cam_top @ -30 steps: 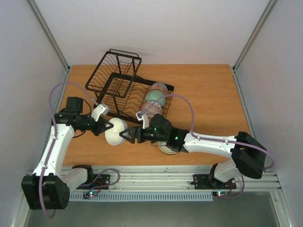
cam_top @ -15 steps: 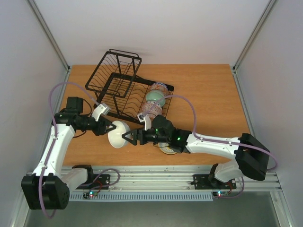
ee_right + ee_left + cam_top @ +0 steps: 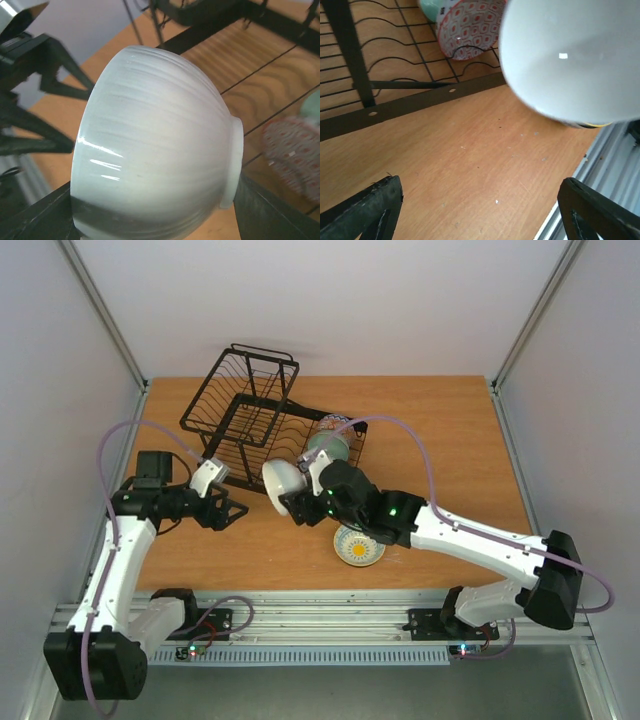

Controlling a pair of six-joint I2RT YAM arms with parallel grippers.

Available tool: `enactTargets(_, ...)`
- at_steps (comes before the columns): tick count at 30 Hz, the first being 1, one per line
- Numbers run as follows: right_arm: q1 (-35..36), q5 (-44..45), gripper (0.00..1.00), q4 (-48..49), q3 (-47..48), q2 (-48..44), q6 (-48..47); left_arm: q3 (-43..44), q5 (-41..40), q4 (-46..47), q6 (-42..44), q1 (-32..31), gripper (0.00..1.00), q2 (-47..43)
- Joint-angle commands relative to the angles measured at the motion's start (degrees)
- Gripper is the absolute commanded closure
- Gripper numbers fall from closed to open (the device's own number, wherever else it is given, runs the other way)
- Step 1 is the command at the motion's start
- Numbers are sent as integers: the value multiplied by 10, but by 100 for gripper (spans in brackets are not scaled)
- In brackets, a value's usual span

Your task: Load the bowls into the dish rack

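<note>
My right gripper [image 3: 292, 498] is shut on the cream-white bowl [image 3: 282, 478], holding it on its side just above the dish rack's [image 3: 250, 415] near edge. In the right wrist view this bowl [image 3: 155, 135] fills the frame between the dark fingers [image 3: 272, 212]. A sage green bowl [image 3: 329, 447] stands in the rack, and the red-and-white bowl [image 3: 470, 25] stands beside it. The blue-patterned bowl with a yellow centre [image 3: 359, 547] lies flat on the table. My left gripper [image 3: 228, 511] is open and empty, left of the white bowl [image 3: 570, 55], over bare wood.
The rack's taller basket section [image 3: 250, 380] is at the far left end. Grey walls enclose the wooden table [image 3: 440, 440]. A metal rail [image 3: 330, 618] with both arm bases runs along the near edge.
The left gripper opened and let go of the cream-white bowl, but stayed in place. The right arm carried the bowl up and away toward the rack.
</note>
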Motion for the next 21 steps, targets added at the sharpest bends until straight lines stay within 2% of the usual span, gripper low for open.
enactTargets(1, -11, 112, 99, -35, 75, 49, -148, -13, -49, 59, -35, -2, 14, -31)
enactTargets(10, -24, 148, 99, -54, 122, 116, -220, -20, -64, 69, -46, -2, 14, -52)
enactTargets(21, -29, 171, 99, 10, 134, 187, -349, -25, -78, 79, -50, -2, 14, -62)
